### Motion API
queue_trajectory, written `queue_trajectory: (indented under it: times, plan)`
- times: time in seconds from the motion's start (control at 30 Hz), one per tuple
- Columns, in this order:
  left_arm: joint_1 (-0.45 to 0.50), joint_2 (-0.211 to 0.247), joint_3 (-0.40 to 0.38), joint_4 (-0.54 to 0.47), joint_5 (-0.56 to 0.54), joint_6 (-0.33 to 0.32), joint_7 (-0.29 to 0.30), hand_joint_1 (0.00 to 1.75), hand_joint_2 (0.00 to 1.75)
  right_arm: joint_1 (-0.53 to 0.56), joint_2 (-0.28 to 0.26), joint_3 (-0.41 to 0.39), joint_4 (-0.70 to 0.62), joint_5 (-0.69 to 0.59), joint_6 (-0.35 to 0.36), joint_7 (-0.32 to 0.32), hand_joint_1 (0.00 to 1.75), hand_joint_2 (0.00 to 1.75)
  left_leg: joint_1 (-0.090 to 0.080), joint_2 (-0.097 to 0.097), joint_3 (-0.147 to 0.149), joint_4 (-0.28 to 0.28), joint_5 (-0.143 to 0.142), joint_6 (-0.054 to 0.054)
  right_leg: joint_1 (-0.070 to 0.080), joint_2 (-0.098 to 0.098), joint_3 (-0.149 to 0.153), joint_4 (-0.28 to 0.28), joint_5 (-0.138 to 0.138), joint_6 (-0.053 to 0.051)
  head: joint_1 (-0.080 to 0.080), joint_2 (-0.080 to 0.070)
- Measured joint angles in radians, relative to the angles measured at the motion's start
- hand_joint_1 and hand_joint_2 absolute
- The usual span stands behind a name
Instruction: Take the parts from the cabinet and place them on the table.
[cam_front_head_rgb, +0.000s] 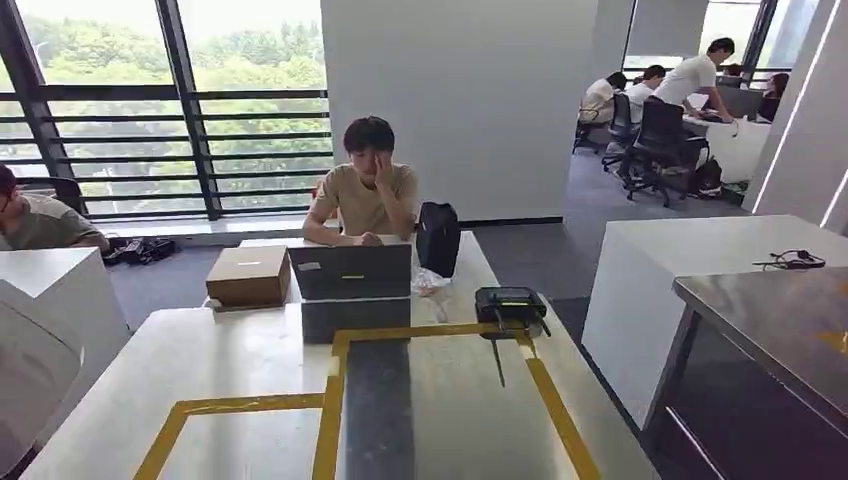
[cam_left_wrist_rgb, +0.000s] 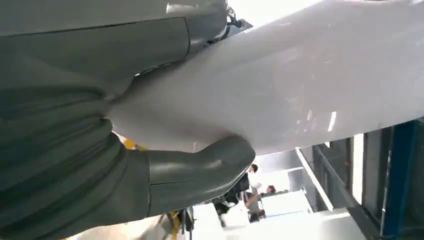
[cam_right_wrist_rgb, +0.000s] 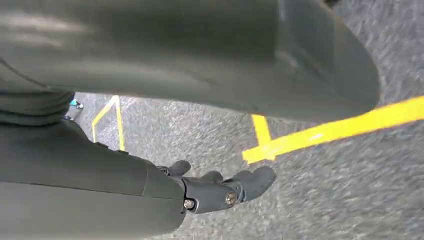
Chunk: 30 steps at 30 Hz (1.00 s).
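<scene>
Your left wrist view gives you what the head view hardly does: the left hand (cam_left_wrist_rgb: 150, 150) gripping a large smooth white part (cam_left_wrist_rgb: 300, 85), the thick grey thumb (cam_left_wrist_rgb: 200, 172) pressed under its curved glossy face. In the head view that same white part (cam_front_head_rgb: 35, 370) is a rounded pale shape at the lower left edge of the frame, beside the table's left side.

The right wrist view looks down at grey carpet (cam_right_wrist_rgb: 325, 190) crossed by yellow floor tape (cam_right_wrist_rgb: 330, 132); the right hand (cam_right_wrist_rgb: 220, 190) hangs there with its dark fingers loosely extended and apart, holding nothing.

Ahead of you the long white table (cam_front_head_rgb: 230, 370) fills the lower centre of the head view, marked with yellow tape outlines (cam_front_head_rgb: 330, 410). At its far end sit a cardboard box (cam_front_head_rgb: 248, 275), a grey laptop (cam_front_head_rgb: 350, 270) (a person (cam_front_head_rgb: 368, 190) is seated behind it), a black bag (cam_front_head_rgb: 437, 238) and a black device (cam_front_head_rgb: 510, 303) near the right edge. The near part of the tabletop, inside the tape, is bare. At right, a dark gap of floor separates the table from a steel-topped bench (cam_front_head_rgb: 780, 320) and a white counter (cam_front_head_rgb: 690, 250).
</scene>
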Motion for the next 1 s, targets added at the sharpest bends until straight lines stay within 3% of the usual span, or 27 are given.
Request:
queue_trajectory:
  times: [0.07,0.1,0.13,0.17,0.23,0.27,0.3,0.33,0.37,0.43,0.47,0.5,0.57,0.6,0.63,0.67,0.73,0.77,0.83,0.87,0.9,0.93,1.0]
  plan:
    - [-0.003,-0.004,-0.005,0.006,0.000,0.000,-0.002,1.75,1.75,0.006,0.000,0.000,0.000,-0.003,0.000,0.002,0.00,0.00,0.000,-0.002,0.049,-0.006,-0.036,-0.001,0.000,0.000,-0.070,-0.004,-0.127,0.000,0.002,0.000]
    - [-0.003,-0.006,-0.005,0.008,0.000,0.000,-0.003,1.75,1.75,0.010,0.000,0.000,0.000,-0.003,0.000,0.002,0.00,0.00,0.000,-0.004,0.073,-0.006,-0.054,-0.001,0.000,0.000,-0.090,-0.030,-0.162,0.000,0.002,0.000]
    - [-0.002,-0.009,-0.007,0.011,0.000,0.000,-0.007,1.75,1.75,0.014,0.000,-0.001,0.000,-0.005,0.000,0.003,0.00,0.00,0.000,-0.006,0.097,-0.006,-0.073,-0.002,0.000,0.000,-0.101,-0.074,-0.158,0.000,0.003,0.000]
    - [0.000,-0.012,-0.009,0.013,-0.004,-0.001,-0.017,1.75,1.75,0.018,0.000,-0.001,0.000,-0.005,0.000,0.005,0.00,0.00,-0.001,-0.006,0.123,-0.006,-0.094,-0.004,0.001,0.001,-0.105,-0.137,-0.098,-0.003,0.003,0.000]
    - [0.011,-0.019,-0.013,0.021,-0.020,-0.004,-0.042,1.75,1.75,0.032,0.000,-0.002,0.000,-0.005,-0.002,0.013,0.00,0.00,-0.004,-0.011,0.151,0.003,-0.137,-0.010,0.008,0.006,-0.116,-0.261,0.176,-0.018,0.002,-0.002]
    - [0.019,-0.022,-0.014,0.022,-0.023,-0.005,-0.047,1.75,1.75,0.031,0.001,-0.002,0.000,-0.003,-0.003,0.016,0.00,0.00,-0.006,-0.019,0.163,-0.001,-0.161,-0.019,0.007,0.006,-0.101,-0.265,0.203,-0.021,0.002,-0.001]
    - [0.024,-0.021,-0.014,0.018,-0.024,-0.005,-0.051,1.75,1.75,0.032,0.004,-0.002,0.000,0.000,-0.003,0.018,0.00,0.00,-0.005,-0.017,0.180,-0.012,-0.176,-0.024,0.012,0.005,-0.087,-0.258,0.192,-0.025,0.002,0.000]
    - [0.027,-0.018,-0.014,0.010,-0.021,-0.005,-0.055,1.75,1.75,0.031,0.005,-0.002,0.000,0.005,-0.003,0.014,0.00,0.00,-0.005,-0.019,0.199,0.012,-0.157,-0.035,0.010,0.007,-0.072,-0.263,0.181,-0.034,0.001,-0.001]
    - [0.027,-0.015,-0.011,0.003,-0.017,-0.005,-0.055,1.75,1.75,0.025,0.006,-0.002,0.000,0.006,-0.003,0.011,0.00,0.00,-0.005,-0.019,0.180,0.059,-0.127,-0.040,0.008,0.005,-0.051,-0.264,0.173,-0.042,0.004,0.000]
    - [0.032,-0.013,-0.010,-0.002,-0.013,0.000,-0.039,1.75,1.75,0.021,0.007,-0.002,0.000,0.006,-0.003,0.005,0.00,0.00,-0.004,-0.010,0.105,0.196,-0.069,-0.044,0.000,0.002,-0.009,-0.276,0.161,-0.055,0.003,0.000]
    - [0.032,-0.010,-0.010,0.000,-0.016,0.006,-0.019,1.75,1.75,0.017,0.007,-0.003,0.000,0.006,-0.003,0.003,0.00,0.00,-0.003,-0.007,0.056,0.252,-0.079,-0.051,-0.001,0.003,0.007,-0.284,0.149,-0.059,0.002,0.000]
    - [0.032,-0.007,-0.011,0.009,-0.038,0.020,0.000,1.75,1.75,0.013,0.007,-0.003,0.000,0.005,-0.004,0.003,0.00,0.00,0.000,-0.006,0.012,0.282,-0.127,-0.058,-0.002,0.005,0.023,-0.292,0.138,-0.060,0.002,0.000]
    - [0.025,0.008,-0.013,0.050,-0.162,0.082,0.006,1.75,1.75,0.013,0.008,-0.007,0.000,0.005,-0.008,0.004,0.00,0.00,0.002,-0.002,-0.046,0.284,-0.253,-0.061,-0.003,0.008,0.052,-0.298,0.115,-0.059,0.002,0.000]
    - [0.014,0.019,-0.014,0.075,-0.253,0.131,0.007,1.75,1.75,0.013,0.008,-0.010,0.000,0.005,-0.008,0.003,0.00,0.00,0.003,0.000,-0.060,0.264,-0.269,-0.064,-0.004,0.010,0.067,-0.298,0.102,-0.058,0.002,0.000]
    - [0.003,0.030,-0.016,0.102,-0.328,0.171,0.008,1.75,1.75,0.014,0.009,-0.012,0.000,0.005,-0.009,0.001,0.00,0.00,0.003,0.001,-0.064,0.223,-0.247,-0.062,-0.005,0.010,0.083,-0.298,0.089,-0.058,0.002,0.000]
    - [-0.009,0.039,-0.018,0.131,-0.379,0.197,0.007,1.75,1.75,0.016,0.010,-0.014,0.000,0.005,-0.009,0.000,0.00,0.00,0.003,0.001,-0.059,0.160,-0.185,-0.060,-0.006,0.011,0.100,-0.298,0.075,-0.056,0.002,0.000]
    - [-0.022,0.050,-0.022,0.183,-0.421,0.212,0.000,1.75,1.75,0.023,0.011,-0.014,0.000,0.007,-0.010,0.003,0.00,0.00,0.003,0.005,-0.060,0.016,0.033,-0.055,-0.004,0.014,0.119,-0.295,0.053,-0.047,0.000,0.000]
    - [-0.027,0.053,-0.023,0.203,-0.436,0.218,-0.003,1.75,1.75,0.020,0.011,-0.014,0.000,0.008,-0.010,0.006,0.00,0.00,0.000,0.010,-0.065,0.021,0.022,-0.048,-0.002,0.020,0.122,-0.290,0.043,-0.039,0.000,0.000]
    - [-0.026,0.055,-0.028,0.230,-0.517,0.256,0.004,1.75,1.75,0.016,0.011,-0.015,0.000,0.010,-0.014,0.014,0.00,0.00,-0.003,0.007,-0.055,0.026,0.034,-0.036,0.000,0.019,0.122,-0.295,0.027,-0.026,0.000,0.000]
    - [-0.027,0.058,-0.034,0.237,-0.572,0.285,0.006,1.75,1.75,0.016,0.011,-0.015,0.000,0.010,-0.014,0.019,0.00,0.00,0.005,0.006,-0.054,0.020,0.040,-0.038,0.003,0.018,0.126,-0.295,0.023,-0.027,0.001,0.000]
    - [-0.036,0.060,-0.047,0.250,-0.636,0.316,0.006,1.75,1.75,0.017,0.010,-0.016,0.000,0.010,-0.016,0.020,0.00,0.00,0.003,0.006,-0.053,0.018,0.040,-0.043,0.005,0.016,0.127,-0.301,0.035,-0.045,0.002,0.000]
    - [-0.041,0.059,-0.062,0.266,-0.693,0.333,0.003,1.75,1.75,0.017,0.010,-0.016,0.000,0.010,-0.017,0.021,0.00,0.00,0.001,0.002,-0.052,0.016,0.039,-0.041,0.004,0.016,0.130,-0.305,0.034,-0.053,0.002,0.000]
    - [-0.041,0.057,-0.101,0.293,-0.757,0.335,-0.017,1.75,1.75,0.016,0.010,-0.016,0.000,0.010,-0.018,0.021,0.00,0.00,0.000,0.000,-0.049,0.015,0.031,-0.030,0.004,0.014,0.143,-0.322,0.028,-0.056,0.002,0.000]
